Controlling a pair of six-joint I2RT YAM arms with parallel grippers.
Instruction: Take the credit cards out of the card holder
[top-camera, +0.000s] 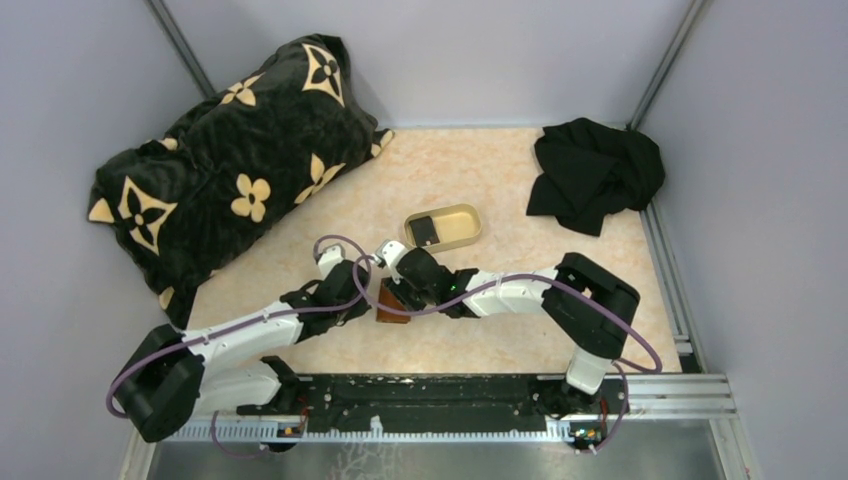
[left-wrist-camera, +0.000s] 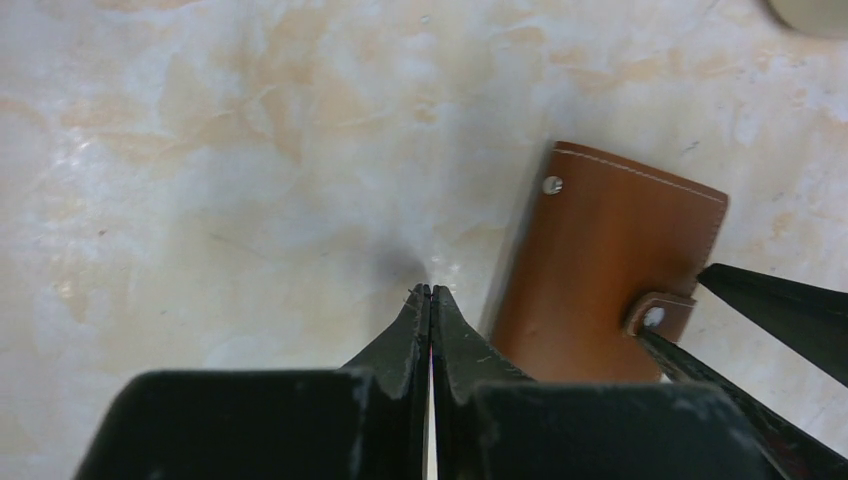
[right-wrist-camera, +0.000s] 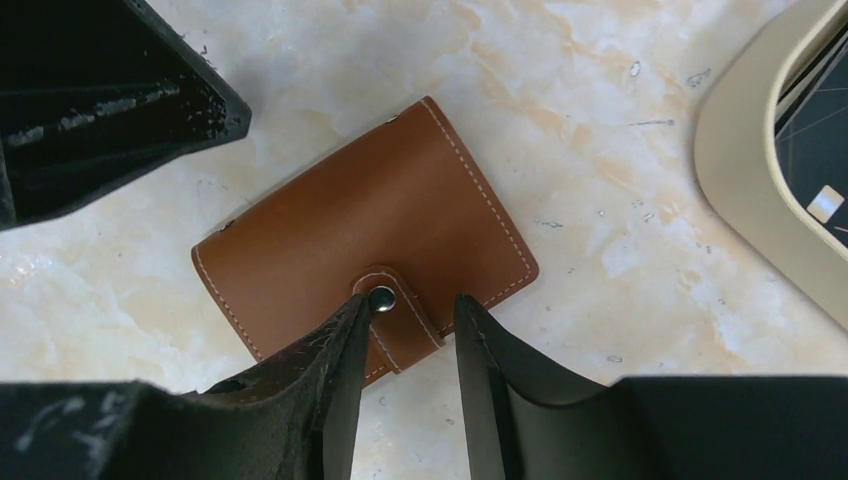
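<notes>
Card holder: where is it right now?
The card holder lies closed on the table, mid top view, below the tan tray, with the shut left gripper beside it and the open right gripper straddling its snap tab.

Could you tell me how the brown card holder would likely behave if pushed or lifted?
The card holder lies flat and snapped shut on the smooth table, so a push would probably slide it, not tip it. Stitched along its edges, it looks stiff. Lifted by the strap, it may dangle or unsnap.
</notes>
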